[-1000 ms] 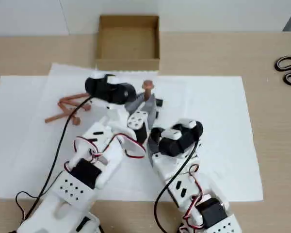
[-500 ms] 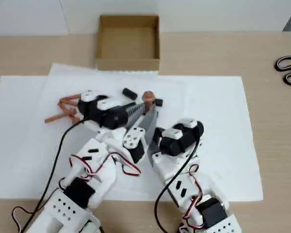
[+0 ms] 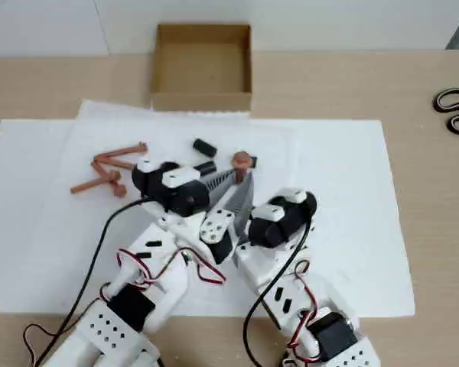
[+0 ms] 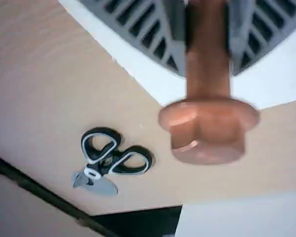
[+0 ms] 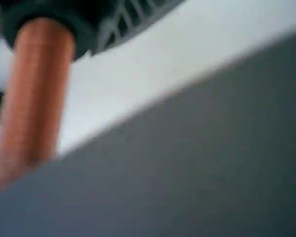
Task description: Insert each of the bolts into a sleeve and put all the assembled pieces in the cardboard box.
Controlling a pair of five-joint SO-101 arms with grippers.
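Note:
A copper-coloured bolt (image 3: 242,161) hangs over the white paper, head out, with my left gripper (image 3: 234,176) shut on its shaft. In the left wrist view the bolt (image 4: 207,118) sticks out between the grey fingers (image 4: 138,29), hexagonal head nearest the lens. In the right wrist view a black sleeve (image 5: 44,17) rings the bolt's shaft (image 5: 34,98). My right gripper (image 3: 243,193) sits just in front of the bolt, touching or nearly so. Loose black sleeves (image 3: 205,147) lie behind the grippers. Several spare bolts (image 3: 107,172) lie in a heap to the left. The cardboard box (image 3: 202,100) stands open at the back.
White paper (image 3: 344,191) covers the middle of the wooden table. Black-handled scissors (image 3: 455,107) lie at the far right edge, also seen from the left wrist (image 4: 111,158). Both arms crowd the front centre.
The left arm has drawn back toward the front and lowered, bringing the bolt nearer and slightly right. A black sleeve behind it has come into sight. The right arm has barely shifted.

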